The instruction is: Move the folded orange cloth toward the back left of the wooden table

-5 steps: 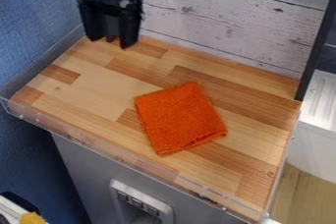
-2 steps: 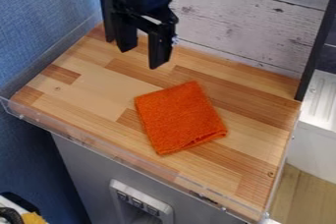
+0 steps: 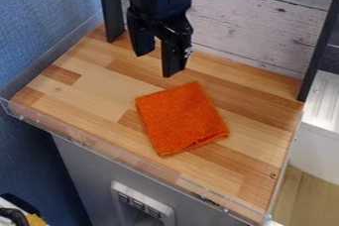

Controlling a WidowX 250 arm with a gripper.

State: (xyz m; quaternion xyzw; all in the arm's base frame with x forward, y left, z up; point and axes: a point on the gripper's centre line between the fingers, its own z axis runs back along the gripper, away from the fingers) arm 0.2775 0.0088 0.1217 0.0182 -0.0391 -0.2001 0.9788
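Camera view: my gripper [image 3: 158,65] hangs at the upper middle, pointing down, above the back part of the wooden counter [image 3: 92,88]. My fingers stand open, with a plain gap between the tips; the right-hand tip in this view sits lower than the other.

The item nearest me is an orange cloth [image 3: 182,119], folded and lying flat near the middle of the counter, just below and a little to the right of my tips as seen here. Its long axis is only slightly longer than its width — it runs steeply from upper left to lower right. The narrower end faces the plank wall [image 3: 252,27]; the wider end faces the front edge, turned somewhat to the right. Folded layers show along that lower end, most clearly near the right corner.

Surroundings noted: a blue wall [image 3: 39,22] at the left, a dark post [image 3: 109,9] beside my gripper, a second dark post [image 3: 321,46] at the right, and a clear strip [image 3: 132,158] along the counter's front — sockets [image 3: 139,203] below it.
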